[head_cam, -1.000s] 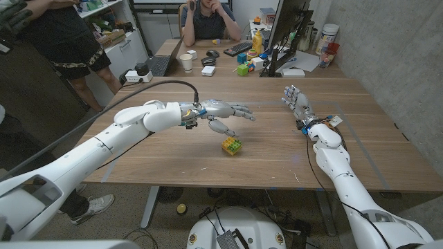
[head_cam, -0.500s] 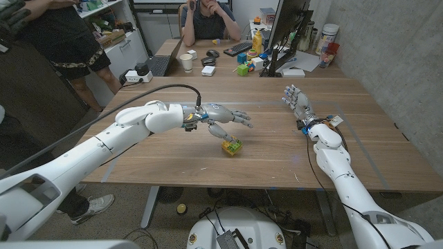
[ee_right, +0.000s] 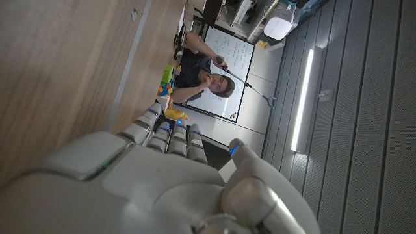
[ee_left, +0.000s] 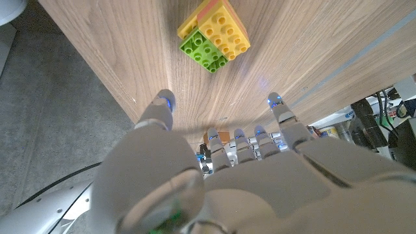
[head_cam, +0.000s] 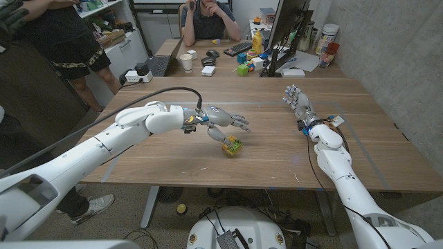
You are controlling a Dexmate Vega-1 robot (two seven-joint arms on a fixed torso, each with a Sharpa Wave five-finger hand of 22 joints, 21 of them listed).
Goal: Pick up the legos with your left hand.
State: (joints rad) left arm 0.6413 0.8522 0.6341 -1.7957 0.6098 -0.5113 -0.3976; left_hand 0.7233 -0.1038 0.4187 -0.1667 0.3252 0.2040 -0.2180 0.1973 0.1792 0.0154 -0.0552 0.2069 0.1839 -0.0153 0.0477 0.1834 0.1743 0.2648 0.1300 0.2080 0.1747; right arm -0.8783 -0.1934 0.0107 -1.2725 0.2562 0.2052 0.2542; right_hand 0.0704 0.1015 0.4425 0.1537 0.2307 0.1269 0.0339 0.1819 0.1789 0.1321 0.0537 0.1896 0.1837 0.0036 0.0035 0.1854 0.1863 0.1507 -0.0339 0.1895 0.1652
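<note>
- While the left robot hand (head_cam: pixel 225 122) hovers open, fingers spread, the legos (head_cam: pixel 232 145) sit on the table (head_cam: pixel 270 152) just beneath its fingertips, untouched.
- Step: the reach. Next, I judge: lower, close the thumb and fingers round the block.
- Right robot hand (head_cam: pixel 297 101) open, well apart; nothing blocks the approach.

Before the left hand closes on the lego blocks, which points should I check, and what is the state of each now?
1. Left hand holds nothing, fingers apart: ok.
2. Lego blocks lie on the table, near its front edge, not over it: ok.
3. Blocks between thumb and fingers: not ok; in the wrist view the blocks lie beyond the fingertips.
4. Hand touching the blocks: cannot tell.
5. Right hand well away from the blocks: ok.
</note>
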